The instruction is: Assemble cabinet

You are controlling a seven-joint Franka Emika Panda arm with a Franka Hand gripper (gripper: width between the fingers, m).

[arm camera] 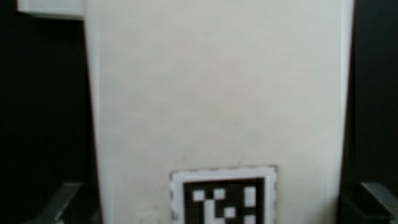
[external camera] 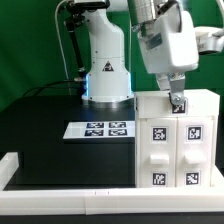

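Exterior view: your cabinet (external camera: 172,140) stands upright on the black table (external camera: 50,125), at the exterior view's right, near the front. It reads as a white box with block-like fronts. You can count five black-and-white tags on the face toward the camera, one at the top and four on the drawers below, two upper and two lower. A low white rail (external camera: 60,172) runs along the table's near edge, just beside the cabinet's foot.

The marker board (external camera: 100,128) lies flat on the table toward the exterior view's left of the cabinet, apart from it, in front of the arm's base (external camera: 107,85).

Your gripper (external camera: 177,102) hangs down from the arm directly over the cabinet's top. Its tips sit at the top edge; you cannot tell from this view whether they touch it.

Wrist view: a tall white panel of the cabinet (arm camera: 214,100) fills most of the frame, blurred, with one tag (arm camera: 224,198) on it. The two dark fingers (arm camera: 59,205) stand on either side of the panel. So the jaws are spread wide, straddling the panel and gripping it.

Background beyond the panel is black in the wrist view.
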